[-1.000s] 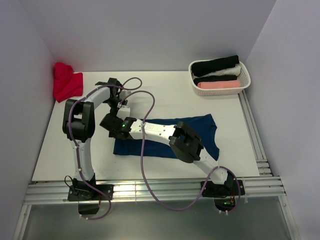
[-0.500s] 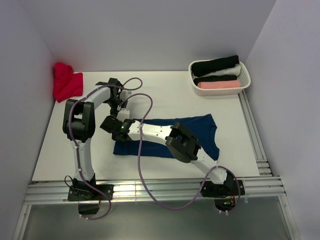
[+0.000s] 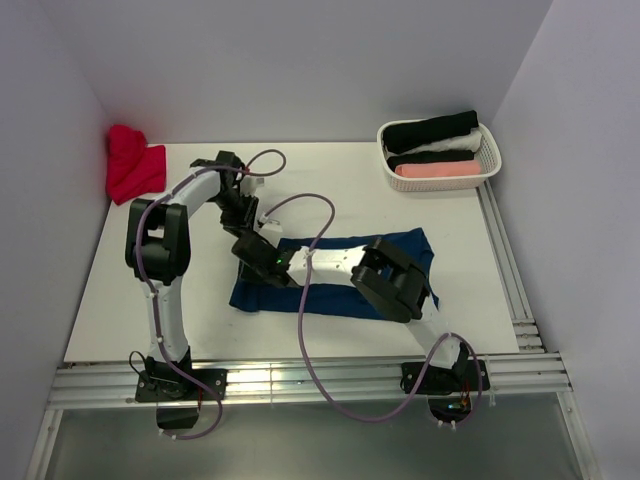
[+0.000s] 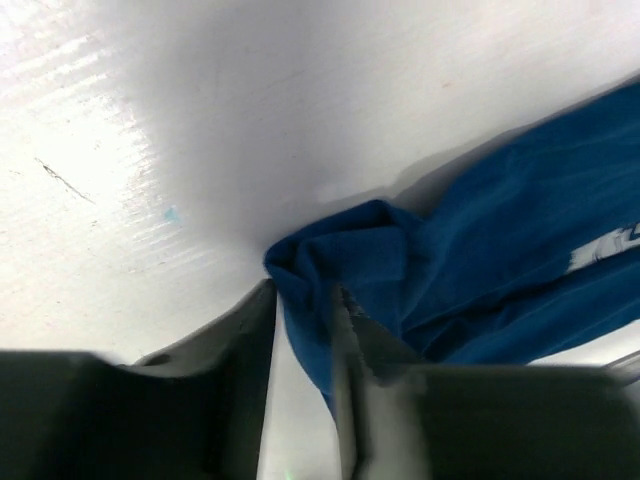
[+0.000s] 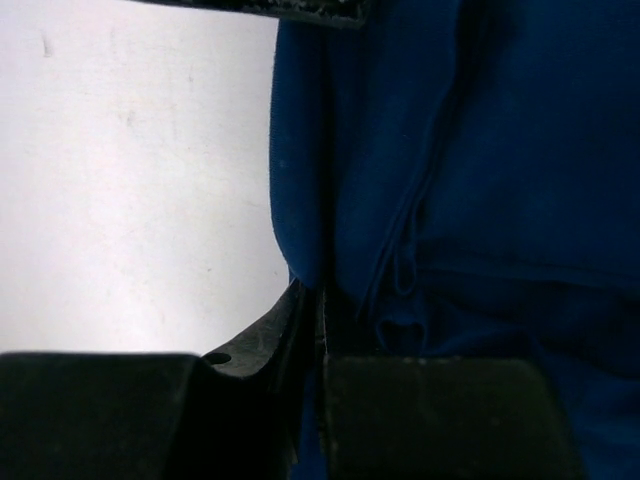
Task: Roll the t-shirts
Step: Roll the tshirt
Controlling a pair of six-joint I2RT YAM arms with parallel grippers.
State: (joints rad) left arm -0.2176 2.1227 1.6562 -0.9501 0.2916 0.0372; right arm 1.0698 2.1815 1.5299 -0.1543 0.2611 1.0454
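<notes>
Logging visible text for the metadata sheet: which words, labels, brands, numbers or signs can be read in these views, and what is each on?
No text can be read in any view.
On the navy t-shirt, the pale print: blurred and cut off at the frame edge, unreadable.
On the rolled shirts in the white basket and the red t-shirt: no lettering shows.

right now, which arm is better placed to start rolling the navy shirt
Right. The right tool is pinched shut on the edge of the navy blue cloth t-shirt. The left tool has its jaws apart around a bunched corner, so it would likely need to regrip first.
</notes>
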